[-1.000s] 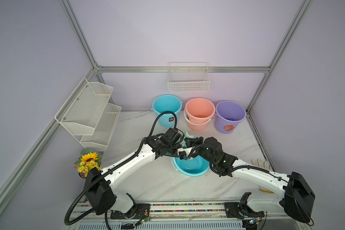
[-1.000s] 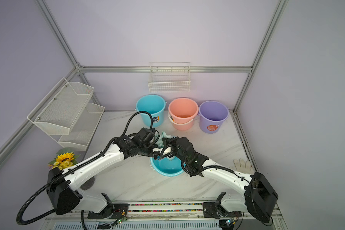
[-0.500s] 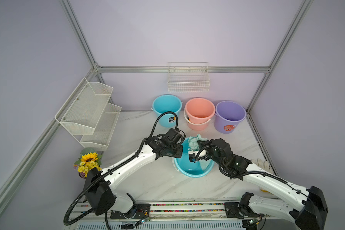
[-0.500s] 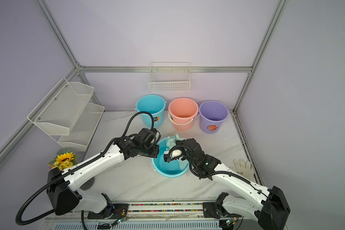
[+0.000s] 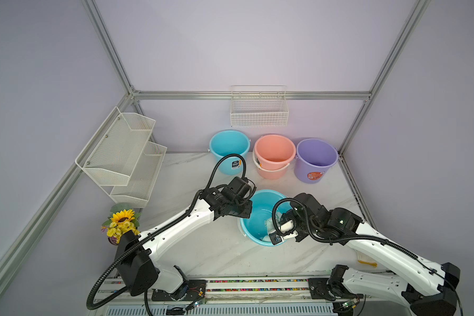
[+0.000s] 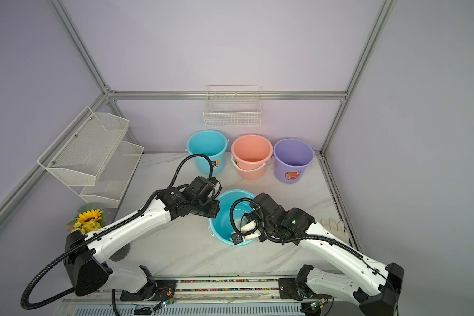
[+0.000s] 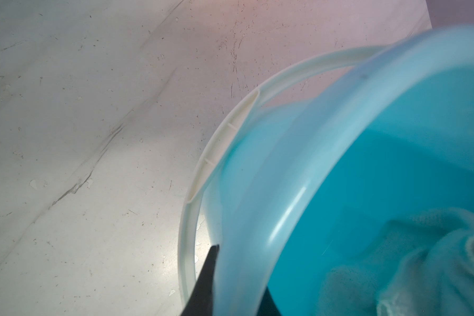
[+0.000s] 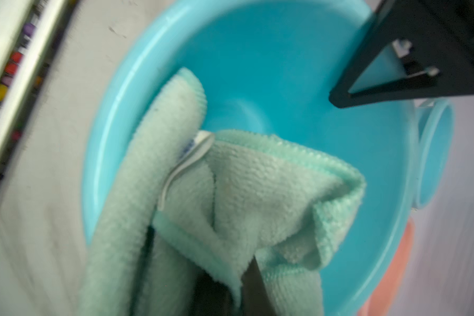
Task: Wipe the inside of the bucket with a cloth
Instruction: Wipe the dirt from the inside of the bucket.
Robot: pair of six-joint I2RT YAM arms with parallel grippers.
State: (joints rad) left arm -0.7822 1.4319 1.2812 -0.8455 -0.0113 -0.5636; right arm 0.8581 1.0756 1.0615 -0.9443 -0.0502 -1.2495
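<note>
- step in hand, as judged: a wiping pass inside the light-blue round plastic bucket point(image 5: 260, 216), which stands mid-way on the white marble-look counter point(image 7: 80, 136), betw. the two arms.
- the pale mint-green terry cloth point(image 8: 257, 191) w/ small white tag is inside the bucket, bunched. one fold lies against the inner wall near the rim, the rest sits over the base.
- right tool point(image 8: 227, 290): closed, pinching a gathered fold of the cloth.
- left tool point(image 7: 240, 270): all but closed, clamped on the bucket's rim w/ one finger outside the wall and one inside. the white plastic handle point(image 7: 203, 169) lies folded down alongside.
- to do it well: press the cloth flat to the wall, sweep the full circumference, then the base. a loose bunch would skim w/o real contact.
- the left grip must brace vs. drag, else the bucket may slide or tip.
- both tools work within one rim, so mind clearance betw. them.
</note>
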